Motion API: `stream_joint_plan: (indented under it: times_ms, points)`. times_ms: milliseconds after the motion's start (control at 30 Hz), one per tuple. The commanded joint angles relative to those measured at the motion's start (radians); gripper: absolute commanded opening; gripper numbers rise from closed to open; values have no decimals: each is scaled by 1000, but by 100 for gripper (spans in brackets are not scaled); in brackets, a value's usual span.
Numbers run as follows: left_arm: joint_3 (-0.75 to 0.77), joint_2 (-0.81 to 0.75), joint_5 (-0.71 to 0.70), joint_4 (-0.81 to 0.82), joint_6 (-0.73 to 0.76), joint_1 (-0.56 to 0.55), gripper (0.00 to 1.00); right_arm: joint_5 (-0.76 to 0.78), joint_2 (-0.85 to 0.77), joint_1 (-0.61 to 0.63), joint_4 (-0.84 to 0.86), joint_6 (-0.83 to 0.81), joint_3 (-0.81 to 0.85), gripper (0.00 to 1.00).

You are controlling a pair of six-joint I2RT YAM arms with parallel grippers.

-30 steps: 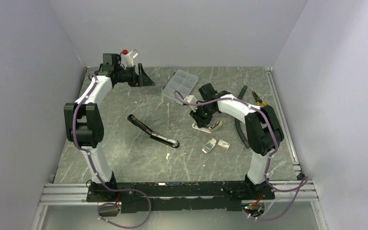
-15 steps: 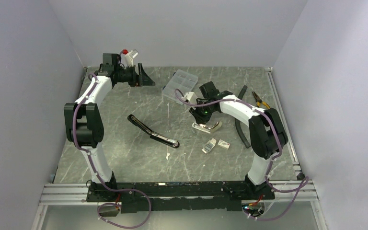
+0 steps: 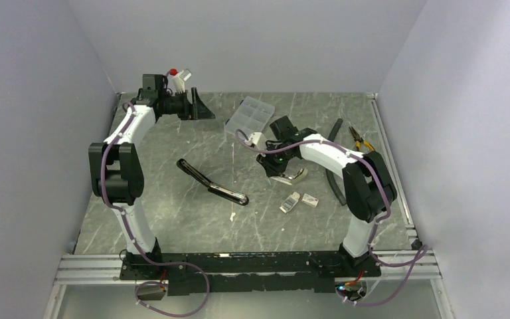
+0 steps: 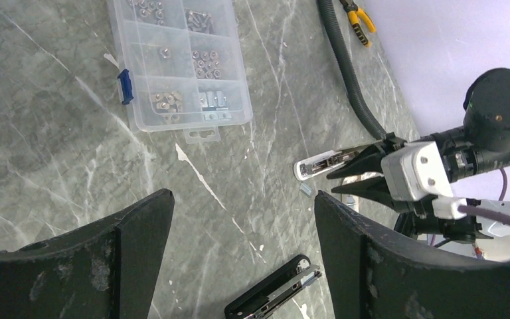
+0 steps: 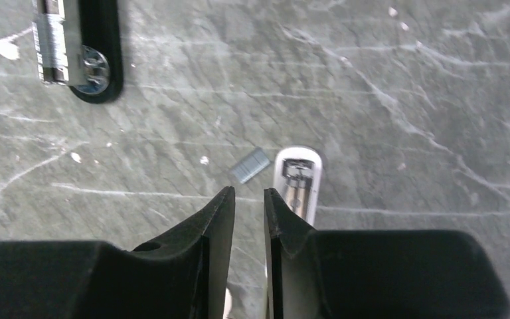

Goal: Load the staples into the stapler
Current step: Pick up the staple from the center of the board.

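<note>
The staples (image 5: 250,165) are one tiny gray strip, flat on the table (image 3: 172,219), on the right half. You can see thin lines across the strip, like many little bars stuck together. It sits just beside the left tip of a white and silver piece (image 5: 297,179), on the near side of that tip, and there is a small gap between the two. The strip's long way runs across the long way of that piece, a bit slanted. Your right claw (image 5: 249,191) hangs right over this spot. Its fingers are almost together, with only a thin slit between them, and you can see nothing held in that slit. The black stapler (image 3: 211,183) lies opened out in the middle of the table. Its long way runs from far left to near right, and its shiny metal track faces up. The white box (image 3: 292,201) lies in two pieces near the right arm, on the near side of the silver piece. Your left claw (image 4: 242,198) is up high at the far left, spread wide and holding nothing.
</note>
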Motion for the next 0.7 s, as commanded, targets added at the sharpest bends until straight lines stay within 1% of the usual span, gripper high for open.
stream_joint_plan:
  times_ms: [0,100,233,367,567,667]
  points:
    - [12,-45,5,-4,15,-2,83,-23,-32,31,5,52,9,26]
    - [-1,-63,-39,0,21,-3,83,-2,-30,47,38,110,-12,24]
    - [-7,-85,-138,-22,37,-1,84,56,-2,58,69,196,-19,18]
    - [-13,-111,-197,-36,56,4,84,121,7,69,85,239,-29,18]
    - [-29,-132,-198,-24,49,7,85,143,39,79,82,271,-21,19]
    - [-26,-129,-195,-31,46,8,85,148,55,89,81,280,-17,22]
